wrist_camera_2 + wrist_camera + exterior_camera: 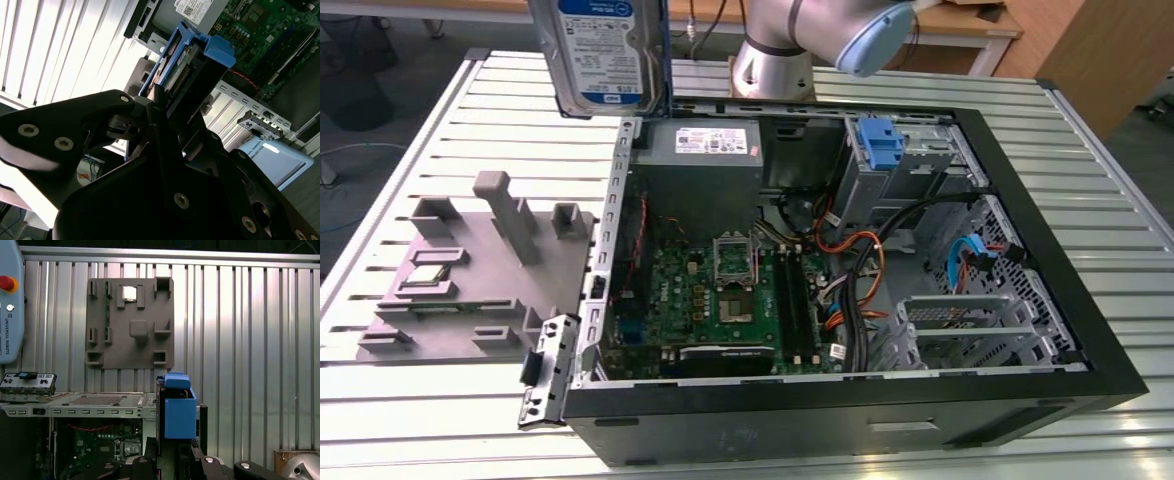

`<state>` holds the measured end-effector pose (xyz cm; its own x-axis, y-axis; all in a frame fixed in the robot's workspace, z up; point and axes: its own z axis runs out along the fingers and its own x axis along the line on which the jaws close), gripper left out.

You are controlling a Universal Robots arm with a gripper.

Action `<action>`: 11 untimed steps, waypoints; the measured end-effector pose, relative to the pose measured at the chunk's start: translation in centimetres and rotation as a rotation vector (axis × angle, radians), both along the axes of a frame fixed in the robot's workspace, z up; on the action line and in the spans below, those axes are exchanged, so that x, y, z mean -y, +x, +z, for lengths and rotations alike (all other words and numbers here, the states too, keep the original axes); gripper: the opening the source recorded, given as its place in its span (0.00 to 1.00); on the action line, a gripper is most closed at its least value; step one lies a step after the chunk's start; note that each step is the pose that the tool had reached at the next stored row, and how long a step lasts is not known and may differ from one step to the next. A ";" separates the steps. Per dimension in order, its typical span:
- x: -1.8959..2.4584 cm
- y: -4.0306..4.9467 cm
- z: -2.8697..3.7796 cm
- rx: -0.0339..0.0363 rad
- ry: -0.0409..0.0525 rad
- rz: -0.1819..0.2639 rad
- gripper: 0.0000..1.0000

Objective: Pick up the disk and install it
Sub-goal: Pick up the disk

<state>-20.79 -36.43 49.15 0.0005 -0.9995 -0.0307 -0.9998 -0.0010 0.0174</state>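
I see the black gripper (167,100) clamped on the silver-grey rectangular metal disk (598,50) (blue plastic rails), held upright beside the open black computer case (854,405).

Grey arm (774,60) upright just behind far wall of computer case (1101,370), blue-capped joint (874,40) beside it on exterior view's right. Black gripper (159,102) high above case's far corner on exterior view's left, pointing down. Jaws clamped across one end of disk (187,62), held on edge, clear of case.
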 end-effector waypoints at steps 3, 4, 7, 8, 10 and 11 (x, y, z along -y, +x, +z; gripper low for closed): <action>0.00 0.89 -0.01 0.0000 0.0000 0.000 0.35; 0.00 1.22 -0.01 0.0000 0.0000 0.000 0.35; 0.00 2.17 -0.02 -0.0001 -0.0001 0.000 0.35; 0.00 2.49 -0.02 -0.0001 -0.0001 0.000 0.35; 0.00 3.13 -0.04 0.0000 0.0000 0.000 0.35; 0.00 3.43 -0.04 0.0000 0.0000 0.000 0.35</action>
